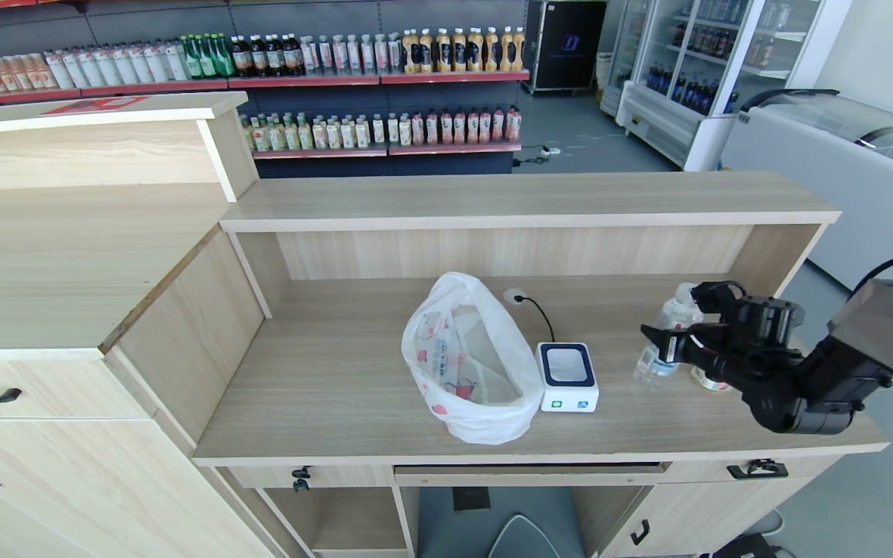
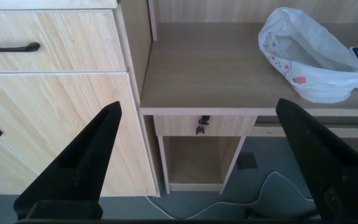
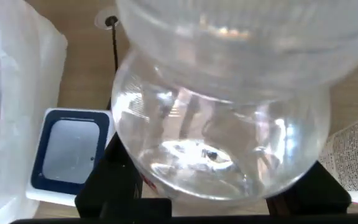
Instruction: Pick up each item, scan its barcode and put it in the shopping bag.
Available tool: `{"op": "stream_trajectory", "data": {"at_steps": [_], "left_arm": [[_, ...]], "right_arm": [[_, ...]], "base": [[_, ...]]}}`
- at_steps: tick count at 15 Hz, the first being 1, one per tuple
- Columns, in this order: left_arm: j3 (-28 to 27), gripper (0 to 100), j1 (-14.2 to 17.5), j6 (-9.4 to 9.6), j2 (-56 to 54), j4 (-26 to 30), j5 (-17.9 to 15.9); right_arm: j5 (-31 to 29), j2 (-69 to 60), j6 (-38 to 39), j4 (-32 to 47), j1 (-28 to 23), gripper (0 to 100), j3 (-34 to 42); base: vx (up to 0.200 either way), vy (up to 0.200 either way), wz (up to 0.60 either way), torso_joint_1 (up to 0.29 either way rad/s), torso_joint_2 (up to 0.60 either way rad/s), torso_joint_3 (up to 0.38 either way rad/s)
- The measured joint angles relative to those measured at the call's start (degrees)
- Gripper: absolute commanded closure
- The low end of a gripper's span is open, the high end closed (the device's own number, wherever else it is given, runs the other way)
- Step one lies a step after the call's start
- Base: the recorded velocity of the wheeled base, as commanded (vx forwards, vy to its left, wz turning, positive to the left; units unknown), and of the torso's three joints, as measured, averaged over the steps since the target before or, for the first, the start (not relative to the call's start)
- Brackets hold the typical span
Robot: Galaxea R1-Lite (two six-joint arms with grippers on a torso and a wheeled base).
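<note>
A clear plastic bottle (image 1: 665, 341) is being lifted, slightly tilted, over the right end of the wooden counter (image 1: 338, 387). My right gripper (image 1: 675, 314) is shut on the bottle, one finger on each side of its body. In the right wrist view the bottle (image 3: 216, 130) sits between the dark fingers (image 3: 107, 186). The white shopping bag (image 1: 470, 360) stands open in the middle of the counter, with the white and blue barcode scanner (image 1: 567, 376) just to its right. My left gripper (image 2: 197, 109) hangs open and holds nothing, in front of the counter's left end.
A small item with a printed label (image 1: 710, 381) lies on the counter under my right gripper. The scanner's black cable runs to a grommet (image 1: 515, 295) at the back. A raised shelf backs the counter, cabinets (image 2: 48, 93) stand to the left, and drawers sit below.
</note>
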Motion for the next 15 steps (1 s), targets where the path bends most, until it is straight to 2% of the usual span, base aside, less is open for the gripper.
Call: {"op": "stream_trajectory", "data": {"at_steps": [2, 4, 6, 7, 9, 15], "left_arm": [[0.0, 0, 0.0, -0.02, 0.0, 0.0, 0.0], [0.0, 0, 0.0, -0.02, 0.0, 0.0, 0.0], [0.0, 0, 0.0, -0.02, 0.0, 0.0, 0.0], [0.0, 0, 0.0, -0.02, 0.0, 0.0, 0.0], [0.0, 0, 0.0, -0.02, 0.0, 0.0, 0.0], [0.0, 0, 0.0, -0.02, 0.0, 0.0, 0.0]], "right_arm": [[3.5, -9.7, 7.6, 13.4, 0.1, 100, -0.2], [10.5, -20.3, 15.4, 28.9, 0.2, 100, -0.7], [22.6, -30.4, 20.9, 37.5, 0.2, 100, -1.0], [29.1, -34.8, 22.5, 39.4, 0.3, 100, -0.6], [37.9, -41.2, 23.5, 40.9, 0.3, 100, 0.4], [56.3, -54.7, 23.7, 41.4, 1.8, 100, 5.7]], "base": [[0.000, 0.000, 0.00, 0.000, 0.00, 0.000], [0.000, 0.000, 0.00, 0.000, 0.00, 0.000], [0.000, 0.000, 0.00, 0.000, 0.00, 0.000], [0.000, 0.000, 0.00, 0.000, 0.00, 0.000], [0.000, 0.000, 0.00, 0.000, 0.00, 0.000], [0.000, 0.000, 0.00, 0.000, 0.00, 0.000]]}}
